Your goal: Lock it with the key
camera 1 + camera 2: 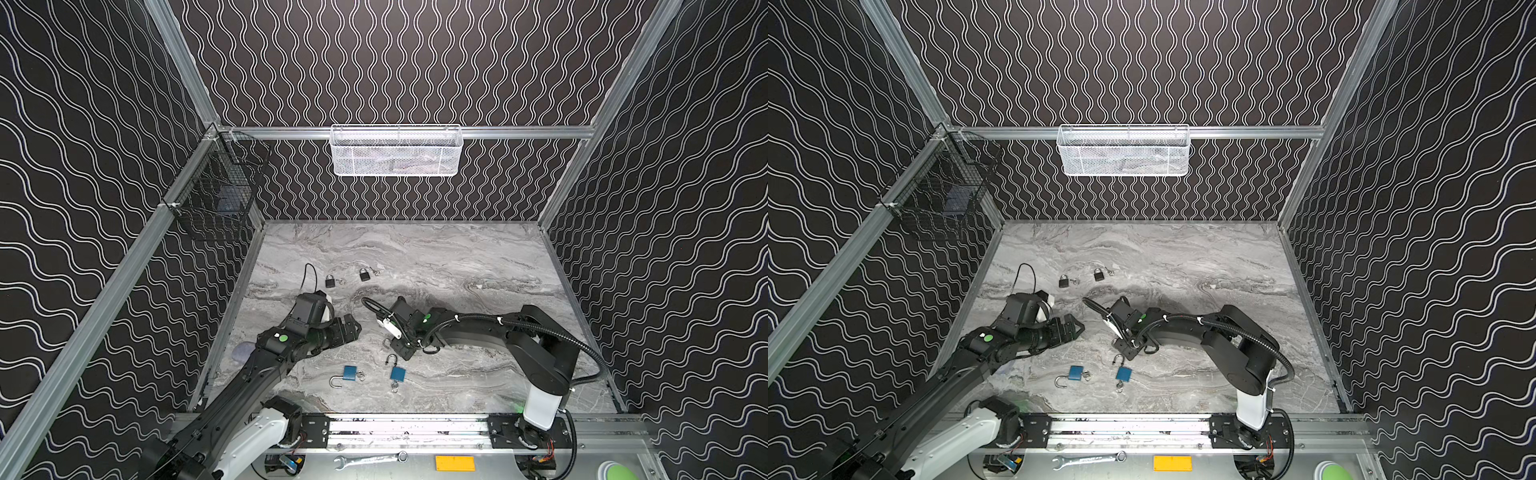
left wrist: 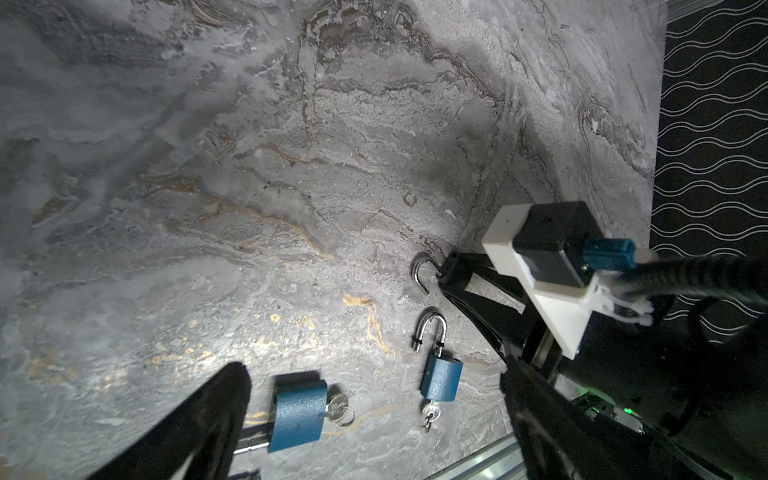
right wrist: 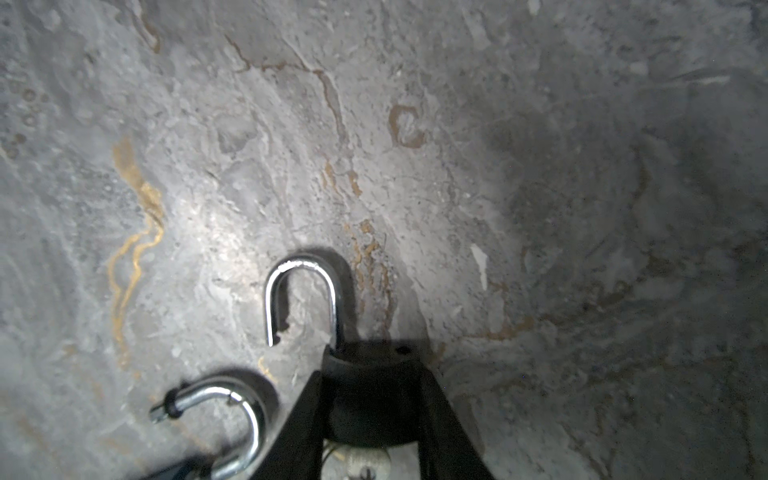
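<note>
In the right hand's [image 3: 370, 368] grip, near the middle of the worktop's [image 1: 457, 257] front edge: black padlock [image 3: 370, 407], shackle [image 3: 301, 291] open. Hold the body steady; with the wide-open, empty left hand [image 1: 351, 328], press the shackle home, then turn the key [image 3: 365, 461].

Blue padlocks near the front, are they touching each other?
Apart. Both top views show bare marble tabletop between the left blue padlock and the right blue padlock.

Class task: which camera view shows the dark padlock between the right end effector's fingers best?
The right wrist view: dark padlock close up, shackle open, inside the right end effector. Left wrist view: mainly its shackle. Both top views: tiny, mostly hidden.
</note>
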Robot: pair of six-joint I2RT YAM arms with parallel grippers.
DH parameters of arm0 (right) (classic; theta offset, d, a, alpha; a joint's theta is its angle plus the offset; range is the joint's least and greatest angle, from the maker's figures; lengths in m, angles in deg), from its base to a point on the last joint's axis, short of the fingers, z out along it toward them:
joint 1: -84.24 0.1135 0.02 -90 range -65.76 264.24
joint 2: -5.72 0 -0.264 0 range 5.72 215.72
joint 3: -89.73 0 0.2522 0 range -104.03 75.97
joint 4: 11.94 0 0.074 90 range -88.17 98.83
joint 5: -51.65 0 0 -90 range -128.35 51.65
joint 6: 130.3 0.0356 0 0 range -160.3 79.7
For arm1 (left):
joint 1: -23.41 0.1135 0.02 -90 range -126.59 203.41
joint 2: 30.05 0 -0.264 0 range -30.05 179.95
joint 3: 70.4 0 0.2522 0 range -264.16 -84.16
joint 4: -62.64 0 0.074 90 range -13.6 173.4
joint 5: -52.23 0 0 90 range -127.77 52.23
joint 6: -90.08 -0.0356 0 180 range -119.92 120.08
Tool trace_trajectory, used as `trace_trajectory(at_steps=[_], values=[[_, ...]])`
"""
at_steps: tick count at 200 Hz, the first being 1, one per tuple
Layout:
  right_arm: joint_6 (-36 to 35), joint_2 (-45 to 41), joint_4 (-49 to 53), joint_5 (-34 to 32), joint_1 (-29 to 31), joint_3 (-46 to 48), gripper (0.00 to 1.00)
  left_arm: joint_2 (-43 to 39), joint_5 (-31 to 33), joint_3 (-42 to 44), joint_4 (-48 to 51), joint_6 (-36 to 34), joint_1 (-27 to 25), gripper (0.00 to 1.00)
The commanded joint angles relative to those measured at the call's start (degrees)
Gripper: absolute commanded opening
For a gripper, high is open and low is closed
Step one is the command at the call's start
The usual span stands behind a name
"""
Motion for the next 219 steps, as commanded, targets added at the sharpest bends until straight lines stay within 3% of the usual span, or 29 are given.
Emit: trace_trajectory(at_steps=[1,39,144,219], values=[[0.81,0.15,1.82,-0.69,-0.73,0.40,0.18,0.87,-3.06,0.55,-5.02,-1.24,0.13,0.98],[2.41,-3.83,-2.35,2.82,-3.18,2.69,0.11,3.31,-7.00,0.84,-9.88,-2.07,0.13,0.98],[4.30,-17.75,-3.44,13.62,-8.80,5.19,0.10,16.72,-18.47,-1.05,-32.17,3.07,-1.29,0.98],[5.28,-22.09,-3.17,14.88,-11.33,6.72,0.10,28.54,-21.37,-6.73,-41.47,6.16,-5.99,0.81]])
